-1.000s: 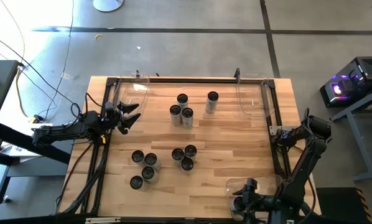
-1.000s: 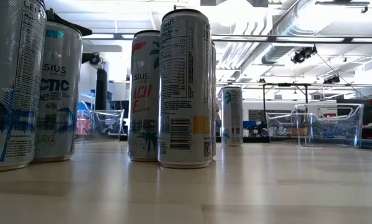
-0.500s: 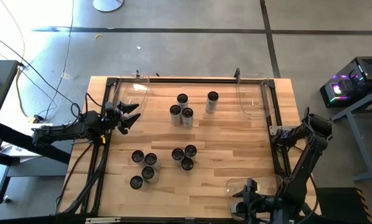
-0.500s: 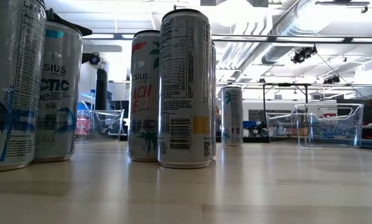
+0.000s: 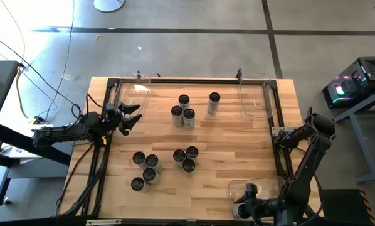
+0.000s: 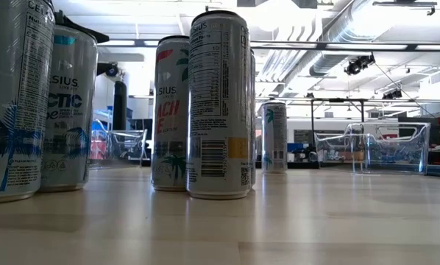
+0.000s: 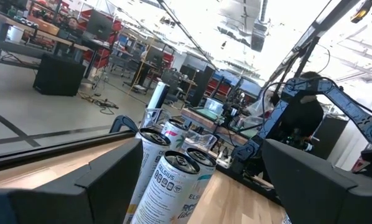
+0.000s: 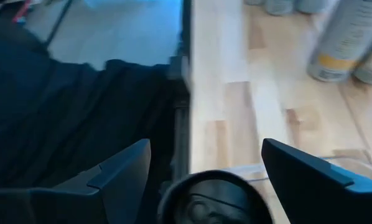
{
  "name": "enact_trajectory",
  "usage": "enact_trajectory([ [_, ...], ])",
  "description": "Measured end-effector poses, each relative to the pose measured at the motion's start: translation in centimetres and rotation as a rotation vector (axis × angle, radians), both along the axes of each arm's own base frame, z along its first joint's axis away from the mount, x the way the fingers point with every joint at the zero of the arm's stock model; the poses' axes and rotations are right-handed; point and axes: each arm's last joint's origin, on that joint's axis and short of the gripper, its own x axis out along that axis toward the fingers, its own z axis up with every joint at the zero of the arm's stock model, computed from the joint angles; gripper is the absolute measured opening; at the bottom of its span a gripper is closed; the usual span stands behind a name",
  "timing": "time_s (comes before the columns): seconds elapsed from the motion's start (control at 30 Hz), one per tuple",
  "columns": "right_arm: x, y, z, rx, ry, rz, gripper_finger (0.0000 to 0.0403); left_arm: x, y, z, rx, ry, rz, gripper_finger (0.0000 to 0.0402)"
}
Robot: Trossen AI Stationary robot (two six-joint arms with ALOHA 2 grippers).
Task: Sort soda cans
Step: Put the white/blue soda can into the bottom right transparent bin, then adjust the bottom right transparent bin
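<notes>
Four cameras on my rig: one overhead, one at table level, one on each wrist.

My high view looks straight down on the whole table [image 5: 237, 135]. My low view sits on the tabletop, close to the soda cans [image 6: 218, 103], facing the room. My left wrist view looks ahead of the left gripper [image 7: 201, 186] at those same cans. My right wrist view looks down past the right gripper [image 8: 204, 180] onto the table's edge.
</notes>
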Motion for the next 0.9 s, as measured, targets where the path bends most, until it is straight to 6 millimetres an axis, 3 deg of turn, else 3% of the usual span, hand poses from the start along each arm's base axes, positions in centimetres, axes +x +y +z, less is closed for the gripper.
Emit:
enact_trajectory([
  [0.23, -0.3, -1.2, 3.1, 0.007, -0.088, 0.071, 0.0303, 0.0, 0.0, 0.0, -0.001, -0.001, 0.000, 0.0323],
  [0.43, 1.2, -4.1, 4.8, -0.073, -0.108, 0.071, 0.0303, 0.0, 0.0, 0.0, -0.001, 0.001, 0.000, 0.0323],
  [0.7, 5.1, -11.0, 3.6, -0.189, 0.222, 0.074, 0.0303, 0.0, 0.0, -0.1, -0.032, -0.008, -0.006, 0.0323],
  [0.9, 7.1, -12.7, 2.5, -0.146, 0.359, 0.237, 0.0303, 0.0, 0.0, -0.1, -0.045, -0.013, -0.009, 0.0323],
])
